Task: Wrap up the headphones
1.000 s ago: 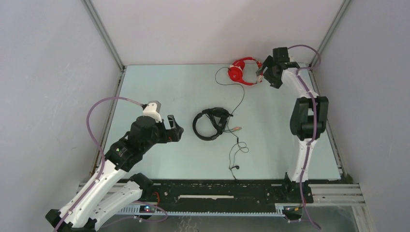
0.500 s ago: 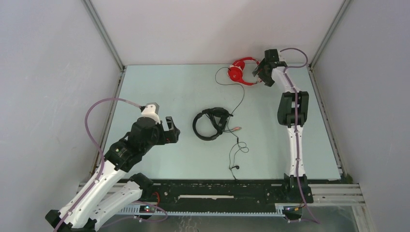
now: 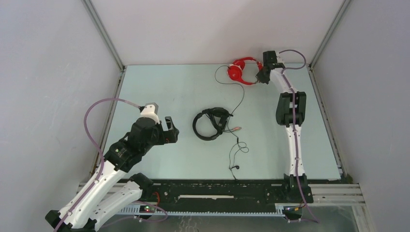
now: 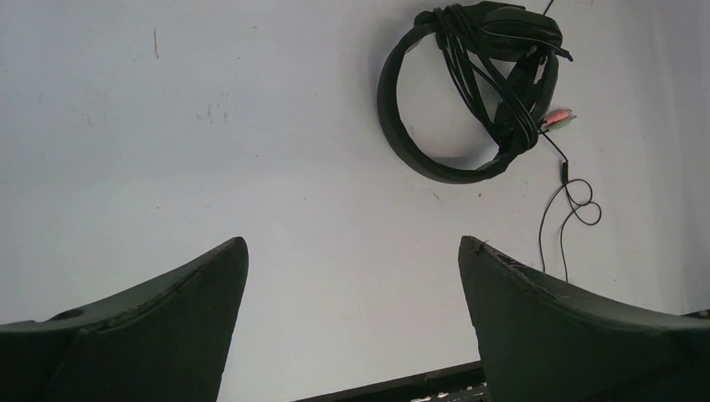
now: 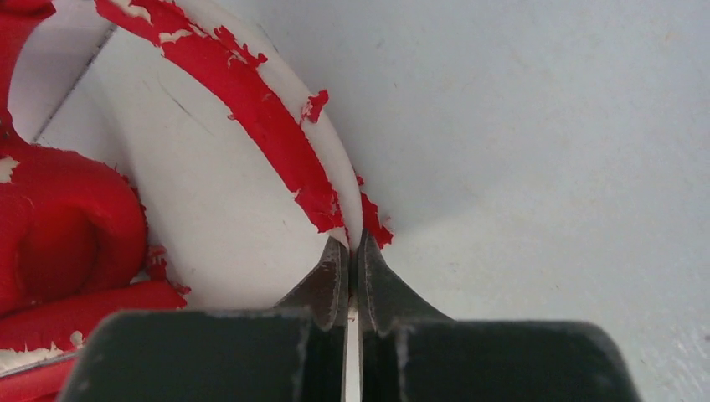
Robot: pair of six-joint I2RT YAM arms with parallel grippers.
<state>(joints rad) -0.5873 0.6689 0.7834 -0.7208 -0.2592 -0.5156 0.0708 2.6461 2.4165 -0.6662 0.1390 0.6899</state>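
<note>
Step in hand, as I read it: the right arm takes a first hold on the headphones [image 3: 243,70] so the cable can then be wound. All positions are given relative to the black headphones [image 3: 210,124], mid-table.

Location: the headphones lie beyond the black headphones and to their right, at the far edge of the table [image 3: 159,92]. Their thin dark cable [image 3: 243,94] trails toward the near side, passing just right of the black headphones.

How to do it well (judgement):
- The pads need the band's full thickness between them. A hold on the rim alone is likely to slip, more so on the peeling coat.
- If the hold is only on the rim, open, reach deeper across the band and close again.
- Test with a small lift before any drag.
- Keep the cable from snagging on the black headphones' own wires.

Right gripper [image 3: 262,76]: at the right-hand end of the red set.
- Wrist view shows the fingers pressed together with only a hairline between them.
- The fingertips [image 5: 333,272] touch the rim of the headband [image 5: 251,126], which is white with flaking red skin.
- The band runs in between the fingertips and is pinched there.

Left gripper [image 3: 170,129]: just left of the black headphones, jaws spread wide, holding and touching nothing
</note>
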